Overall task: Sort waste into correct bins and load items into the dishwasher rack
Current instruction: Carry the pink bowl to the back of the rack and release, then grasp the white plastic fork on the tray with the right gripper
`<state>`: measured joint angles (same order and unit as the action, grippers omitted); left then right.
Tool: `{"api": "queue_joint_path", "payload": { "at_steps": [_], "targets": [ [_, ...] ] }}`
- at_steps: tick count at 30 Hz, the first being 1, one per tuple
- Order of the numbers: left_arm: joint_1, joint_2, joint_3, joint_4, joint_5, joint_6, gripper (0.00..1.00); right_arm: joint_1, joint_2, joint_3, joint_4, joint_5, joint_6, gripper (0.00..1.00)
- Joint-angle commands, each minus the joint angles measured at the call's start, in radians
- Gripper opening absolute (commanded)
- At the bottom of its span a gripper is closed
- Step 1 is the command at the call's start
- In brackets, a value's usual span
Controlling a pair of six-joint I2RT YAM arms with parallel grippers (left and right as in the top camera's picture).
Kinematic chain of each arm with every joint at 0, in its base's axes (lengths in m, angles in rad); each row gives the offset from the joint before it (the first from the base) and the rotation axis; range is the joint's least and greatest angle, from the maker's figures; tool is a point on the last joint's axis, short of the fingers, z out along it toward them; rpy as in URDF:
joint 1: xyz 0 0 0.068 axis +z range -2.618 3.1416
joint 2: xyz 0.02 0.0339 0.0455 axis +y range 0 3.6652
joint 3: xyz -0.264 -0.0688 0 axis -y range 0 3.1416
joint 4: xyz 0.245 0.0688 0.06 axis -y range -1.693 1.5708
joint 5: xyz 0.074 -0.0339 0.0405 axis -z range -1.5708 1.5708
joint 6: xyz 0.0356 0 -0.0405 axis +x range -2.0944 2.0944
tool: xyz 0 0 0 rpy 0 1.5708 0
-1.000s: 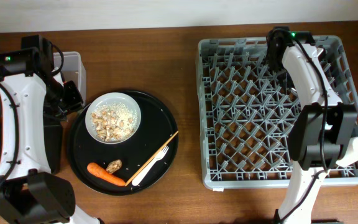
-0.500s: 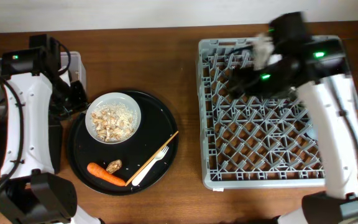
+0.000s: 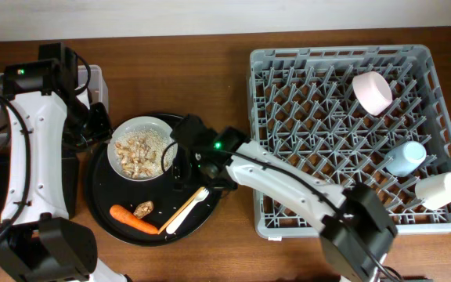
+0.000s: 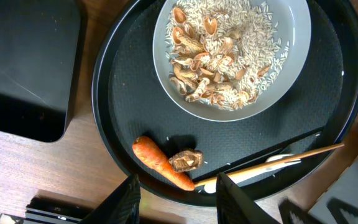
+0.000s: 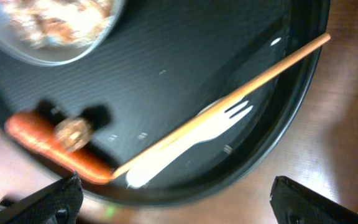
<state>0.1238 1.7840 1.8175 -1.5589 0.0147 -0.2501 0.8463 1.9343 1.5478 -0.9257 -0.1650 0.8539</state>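
A white bowl (image 3: 142,147) of beige food scraps (image 4: 219,53) sits on the round black tray (image 3: 210,157). In front of it lie an orange carrot (image 3: 131,219), a small brown lump (image 3: 142,209), a white fork (image 3: 188,211) and a wooden stick (image 5: 241,87). My right gripper (image 5: 188,202) hangs wide open over the fork (image 5: 191,146), holding nothing; from overhead, the right gripper (image 3: 182,168) is beside the bowl. The left gripper (image 4: 179,202) is open and empty near the tray's left rim. The grey dishwasher rack (image 3: 288,223) holds a small white bowl (image 3: 372,92), a light blue cup (image 3: 405,157) and a cream-white cup (image 3: 441,189).
The clear tub (image 3: 92,78) stands at the far left, mostly behind my left arm. The shallow black tray bin (image 4: 23,62) lies left of the round tray. My right arm (image 3: 288,184) stretches across the gap between rack and round tray.
My right arm has swung from the rack over to the round tray and its jaws have opened wider. The cups in the rack now show. The left arm has barely moved.
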Motion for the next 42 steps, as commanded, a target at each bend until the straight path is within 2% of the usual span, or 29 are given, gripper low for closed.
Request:
{"api": "queue_joint_path", "payload": {
  "at_steps": [1,4,9,17,24,31,32,33,36,39,42],
  "targets": [
    [0.001,-0.025,0.003,0.002,0.004,0.016,0.4,0.007,0.069,-0.019,0.043,0.077,0.023,0.97],
    [0.001,-0.025,0.004,0.001,0.004,0.016,0.39,0.005,0.142,-0.019,0.097,0.089,0.023,0.96],
    [0.001,-0.025,0.004,0.002,0.004,0.016,0.39,0.004,0.152,-0.019,0.146,0.181,0.023,0.92],
    [0.001,-0.025,0.003,0.002,0.004,0.016,0.39,0.003,0.201,-0.02,0.189,0.185,0.023,0.87],
    [0.001,-0.025,0.004,0.002,0.004,0.016,0.39,0.003,0.201,-0.02,0.223,0.185,0.023,0.56],
    [0.001,-0.025,0.003,0.002,0.004,0.016,0.39,0.002,0.2,-0.019,0.225,0.215,0.007,0.56],
    [0.001,-0.025,0.004,0.001,0.004,0.016,0.39,-0.006,0.191,-0.008,0.203,0.218,-0.029,0.64],
    [0.001,-0.025,0.003,0.001,0.004,0.016,0.39,-0.018,0.174,0.015,0.151,0.253,-0.034,0.67],
    [0.001,-0.025,0.004,0.001,0.004,0.016,0.39,-0.042,0.105,0.091,0.034,0.307,-0.037,0.69],
    [0.001,-0.025,0.003,0.002,0.004,0.016,0.39,-0.01,0.087,0.092,-0.002,0.171,-0.024,0.69],
    [0.001,-0.025,0.003,0.002,0.004,0.016,0.39,0.058,0.104,0.062,0.006,0.169,0.047,0.69]
  ]
}}
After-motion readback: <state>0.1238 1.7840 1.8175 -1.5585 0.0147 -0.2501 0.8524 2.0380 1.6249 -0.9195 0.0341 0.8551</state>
